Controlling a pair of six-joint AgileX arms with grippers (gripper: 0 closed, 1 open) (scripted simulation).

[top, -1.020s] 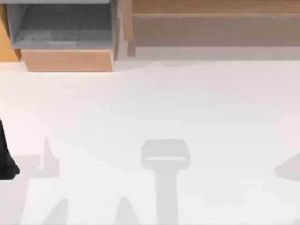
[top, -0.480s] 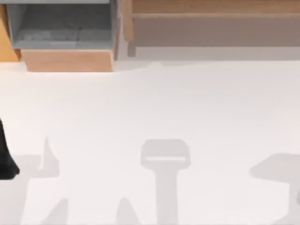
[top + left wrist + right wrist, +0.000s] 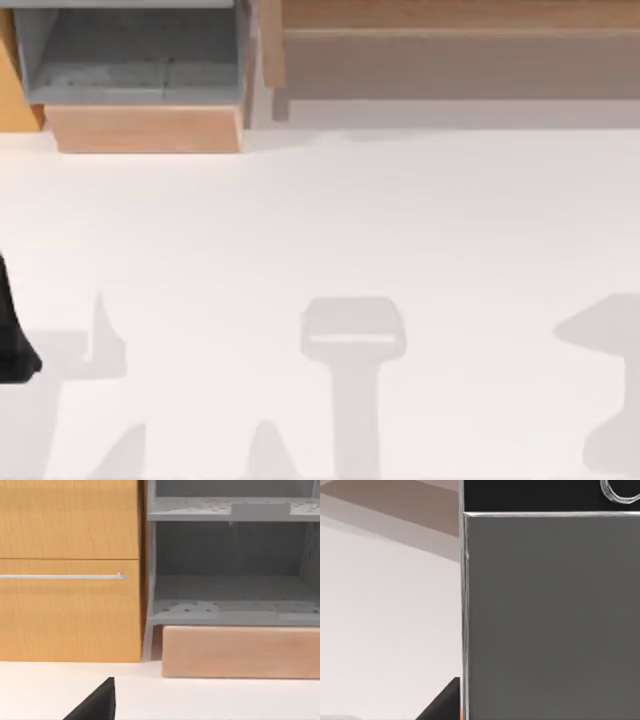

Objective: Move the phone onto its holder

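Observation:
The phone (image 3: 550,615) looms very close in the right wrist view: a dark grey glossy screen, a black bezel along one end and a thin silver edge. A black part of my right gripper (image 3: 444,704) shows right beside that edge, and whether it grips the phone cannot be made out. The holder is out of view. My left arm (image 3: 12,345) stands parked at the table's left edge, and a black tip of my left gripper (image 3: 95,707) hangs over the white table, facing the cabinets.
A wooden cabinet with a metal handle (image 3: 62,576) and a grey open shelf unit (image 3: 135,60) on a wooden base stand at the table's back left. A long wooden unit (image 3: 450,50) runs along the back right. Grey shadows lie on the white table (image 3: 330,220).
The shadow at the table's right edge has shifted, first spreading inward, now pulled back toward the edge and higher. The left arm has not moved.

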